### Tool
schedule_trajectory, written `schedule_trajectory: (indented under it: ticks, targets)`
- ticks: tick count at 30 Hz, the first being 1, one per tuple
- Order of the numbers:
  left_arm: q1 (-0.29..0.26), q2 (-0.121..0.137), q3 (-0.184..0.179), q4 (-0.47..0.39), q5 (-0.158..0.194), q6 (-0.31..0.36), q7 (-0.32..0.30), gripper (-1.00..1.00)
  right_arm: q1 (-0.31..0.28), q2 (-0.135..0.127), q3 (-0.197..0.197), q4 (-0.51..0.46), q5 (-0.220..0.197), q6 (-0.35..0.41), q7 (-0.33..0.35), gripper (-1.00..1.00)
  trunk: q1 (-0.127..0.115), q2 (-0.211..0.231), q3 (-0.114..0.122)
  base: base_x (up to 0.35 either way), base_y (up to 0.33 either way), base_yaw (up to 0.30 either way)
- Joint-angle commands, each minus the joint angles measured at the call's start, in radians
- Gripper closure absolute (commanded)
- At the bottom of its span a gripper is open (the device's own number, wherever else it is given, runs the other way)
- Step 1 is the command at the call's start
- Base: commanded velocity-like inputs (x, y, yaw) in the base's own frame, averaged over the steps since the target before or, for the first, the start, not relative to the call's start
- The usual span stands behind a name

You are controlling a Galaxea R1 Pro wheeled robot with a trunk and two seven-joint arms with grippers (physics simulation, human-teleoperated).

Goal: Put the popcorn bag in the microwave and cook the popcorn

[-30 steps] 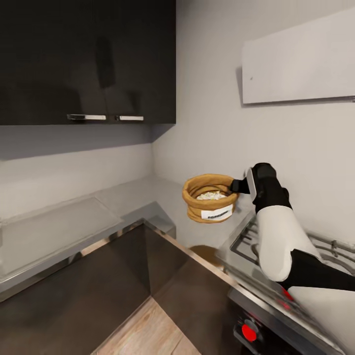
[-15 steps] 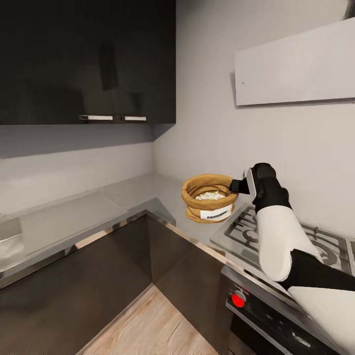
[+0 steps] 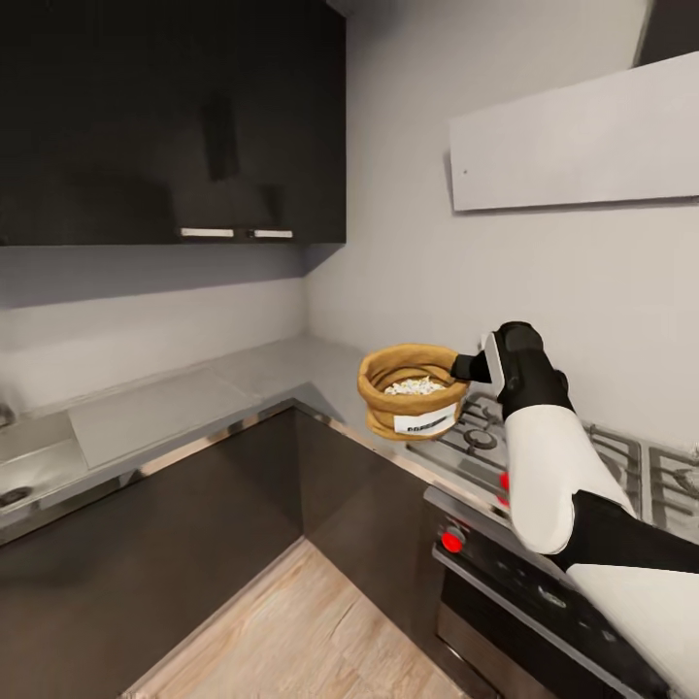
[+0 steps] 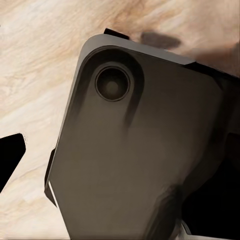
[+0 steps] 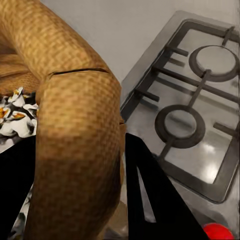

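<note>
The popcorn bag (image 3: 413,396), a tan burlap sack with a white label, hangs in the air over the countertop (image 3: 272,374) corner, beside the gas hob (image 3: 481,439). Whitish popcorn (image 3: 416,385) lies inside it. My right gripper (image 3: 473,366) is shut on the bag's rolled rim from the right. In the right wrist view the rim (image 5: 75,125) sits between the black fingers (image 5: 150,190), with popcorn (image 5: 15,112) on one side and the hob (image 5: 200,100) below. The left wrist view has one black fingertip (image 4: 10,155) over the floor. The microwave is out of view.
Dark upper cabinets (image 3: 175,116) hang over the counter's left run, and a grey hood panel (image 3: 582,146) over the hob. An oven front with red knobs (image 3: 451,541) stands below the hob. A sink (image 3: 24,476) is far left. Wood floor (image 3: 291,631) lies in the corner.
The whole picture has shifted, so the camera moved: more of the hob, oven front and sink now show. The bag stays held in my right gripper at the same spot.
</note>
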Motion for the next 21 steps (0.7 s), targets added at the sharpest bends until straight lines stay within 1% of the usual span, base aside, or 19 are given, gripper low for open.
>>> schedule_trajectory:
  ticks: [1, 19, 21]
  targets:
    - [0.0, -0.001, 0.007, -0.001, 0.0, -0.001, -0.001, -1.0, -0.001, 0.002, -0.004, 0.007, 0.001, 0.003, -0.001, 1.0, -0.001, -0.001, -0.001, -0.346, 0.0, 0.0]
    - [0.0, -0.001, 0.007, -0.001, 0.002, -0.001, -0.001, -1.0, -0.001, 0.001, -0.004, 0.011, 0.001, 0.003, 0.0, 1.0, -0.001, -0.001, -0.001, -0.346, 0.0, 0.0]
    - [0.0, 0.0, 0.006, -0.001, 0.002, -0.001, -0.001, -1.0, -0.001, 0.0, -0.004, 0.023, 0.002, 0.003, -0.001, 1.0, -0.001, -0.001, -0.001, -0.346, 0.0, 0.0]
